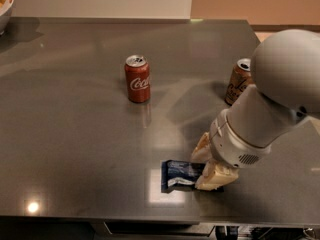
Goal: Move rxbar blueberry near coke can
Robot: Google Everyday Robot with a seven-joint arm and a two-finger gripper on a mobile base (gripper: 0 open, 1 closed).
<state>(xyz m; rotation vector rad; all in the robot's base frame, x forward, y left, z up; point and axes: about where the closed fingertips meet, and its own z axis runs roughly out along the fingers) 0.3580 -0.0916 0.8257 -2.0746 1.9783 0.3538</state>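
Observation:
The rxbar blueberry (179, 174), a flat dark blue wrapper, lies on the grey table near its front edge. My gripper (205, 165) is down on the bar's right end, one pale finger on the far side and one on the near side, closing on the wrapper. The bar's right end is hidden by the fingers (214, 177). The coke can (137, 78), red with white script, stands upright at the table's middle, well to the left of and behind the bar. My white arm reaches in from the right.
A tan-brown can (238, 82) with dark script stands upright at the right, just behind my arm. A bowl's edge (5, 6) shows at the far left corner. The table's front edge (100, 219) runs just below the bar.

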